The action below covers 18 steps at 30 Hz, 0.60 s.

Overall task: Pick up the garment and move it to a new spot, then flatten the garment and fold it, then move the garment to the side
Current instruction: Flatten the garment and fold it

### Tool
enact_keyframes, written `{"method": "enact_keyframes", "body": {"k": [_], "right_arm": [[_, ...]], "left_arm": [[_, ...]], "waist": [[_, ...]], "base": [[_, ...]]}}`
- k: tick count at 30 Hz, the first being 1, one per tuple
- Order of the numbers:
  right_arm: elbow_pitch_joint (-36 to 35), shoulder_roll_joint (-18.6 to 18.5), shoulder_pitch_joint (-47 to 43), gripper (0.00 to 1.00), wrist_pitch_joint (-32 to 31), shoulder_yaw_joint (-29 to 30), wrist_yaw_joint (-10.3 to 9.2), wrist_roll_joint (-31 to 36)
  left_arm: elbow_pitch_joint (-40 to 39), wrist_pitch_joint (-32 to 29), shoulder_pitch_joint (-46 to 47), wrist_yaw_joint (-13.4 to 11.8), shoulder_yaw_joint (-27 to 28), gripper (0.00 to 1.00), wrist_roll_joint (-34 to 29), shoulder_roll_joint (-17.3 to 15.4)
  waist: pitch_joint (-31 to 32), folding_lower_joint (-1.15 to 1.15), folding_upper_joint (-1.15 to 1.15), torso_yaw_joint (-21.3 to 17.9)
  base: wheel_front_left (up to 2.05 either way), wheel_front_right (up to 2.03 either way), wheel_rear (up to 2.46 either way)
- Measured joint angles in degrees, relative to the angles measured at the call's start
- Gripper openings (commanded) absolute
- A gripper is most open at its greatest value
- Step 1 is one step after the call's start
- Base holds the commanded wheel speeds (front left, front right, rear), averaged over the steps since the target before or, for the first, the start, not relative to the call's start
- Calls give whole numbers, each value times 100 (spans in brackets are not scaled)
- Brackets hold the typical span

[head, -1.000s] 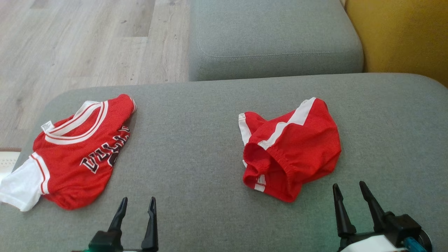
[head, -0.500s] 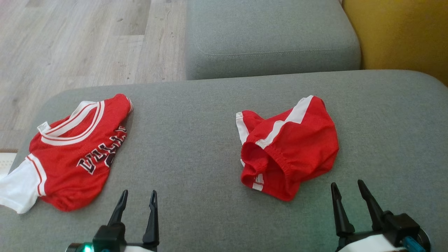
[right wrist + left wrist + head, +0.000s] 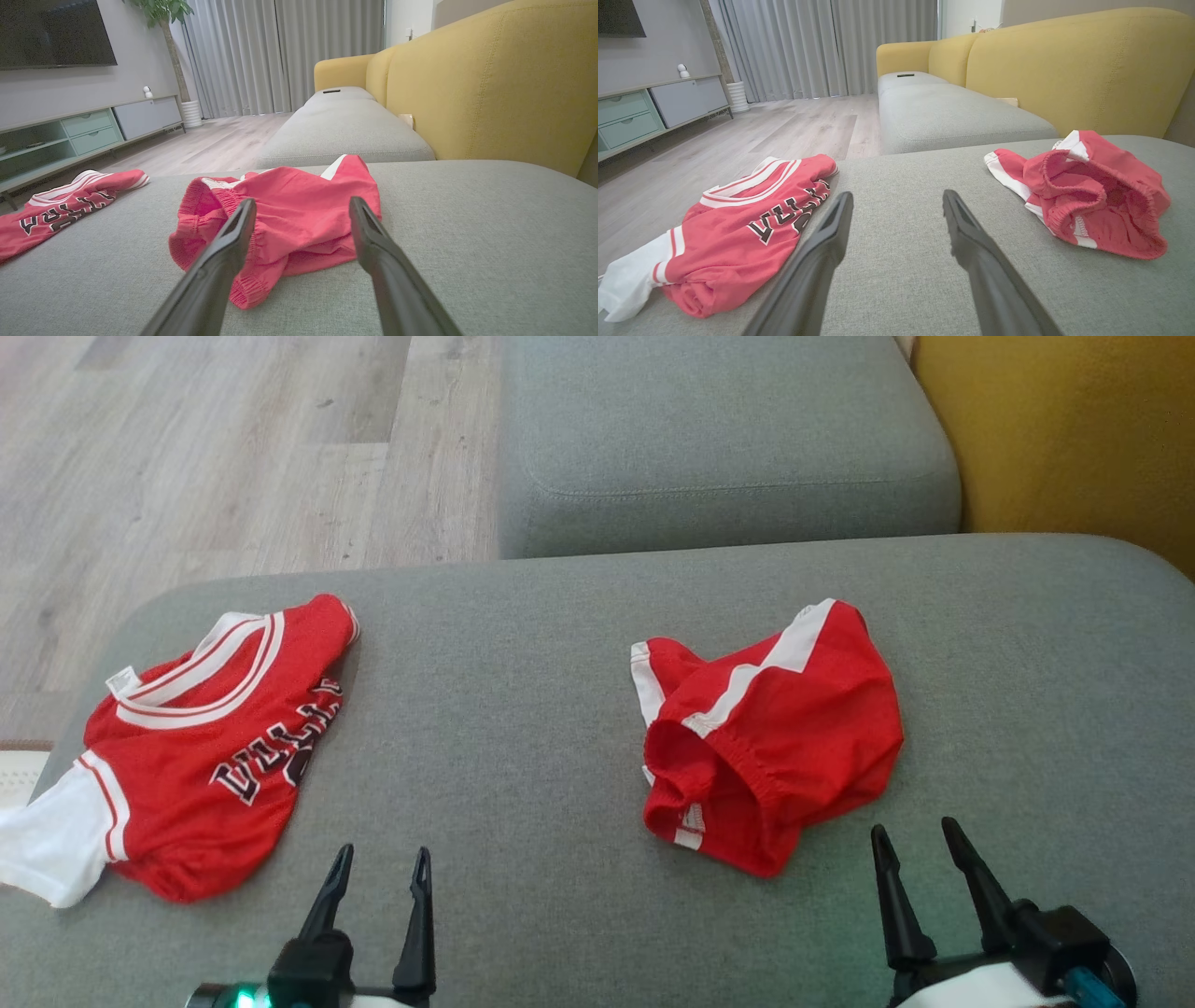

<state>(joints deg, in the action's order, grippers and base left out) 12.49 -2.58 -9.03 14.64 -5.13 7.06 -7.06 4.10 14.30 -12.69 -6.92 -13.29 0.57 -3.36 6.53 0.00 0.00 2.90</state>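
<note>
Slightly forward is where both hands have been brought over the last second. The left hand (image 3: 384, 851) has been eased up the head view and a little toward the middle, and the right hand (image 3: 912, 827) has been edged toward the red shorts (image 3: 794, 728). A small shift of the camera must also be allowed for, and neither garment has been disturbed.

Both hands are seen released, fingers spread wide, with nothing held. The shorts lie crumpled on the grey seat cushion (image 3: 523, 709), right of centre, just beyond the right hand's fingertips and apart from them. Their elastic waistband (image 3: 738, 761) gapes toward the robot, and a white side stripe (image 3: 747, 683) runs across the top. A red jersey (image 3: 205, 747) lies well apart at the cushion's left end.

The shorts are judged to be the garment meant for this step, with the pick-up not yet begun. Thin cloth of this kind can be expected to be very light, limp and somewhat slippery, and no shape will be kept once it is lifted. A pinch on the gathered waistband rim is advised, where the cloth is thickest. Only one layer should be taken if flattening is to follow easily.
</note>
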Motion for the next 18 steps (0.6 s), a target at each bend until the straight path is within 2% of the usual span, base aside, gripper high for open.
{"method": "enact_keyframes", "body": {"k": [13,14,15,16,17,18], "right_arm": [[5,0,-1,100,0,-68,0,0],[3,0,-2,100,0,-67,0,0],[3,0,-2,100,0,-67,0,0],[0,0,-2,100,0,-60,0,0],[-3,0,-2,100,0,-43,0,15],[-3,0,-2,100,0,-45,0,40]], "left_arm": [[67,0,-1,-52,-108,100,3,-4],[84,0,1,69,-167,100,55,-4],[84,0,1,69,-167,100,55,-4],[118,0,10,276,-257,100,174,-5],[347,0,88,751,-472,100,390,-8],[523,-1,165,949,-561,100,505,5]], "waist": [[53,0,0,-64],[48,0,0,-68],[48,0,0,-68],[38,0,0,-68],[8,0,0,-60],[-9,0,0,-59]], "base": [[0,0,0],[0,0,0],[0,0,0],[0,0,0],[0,0,0],[0,0,0]]}}
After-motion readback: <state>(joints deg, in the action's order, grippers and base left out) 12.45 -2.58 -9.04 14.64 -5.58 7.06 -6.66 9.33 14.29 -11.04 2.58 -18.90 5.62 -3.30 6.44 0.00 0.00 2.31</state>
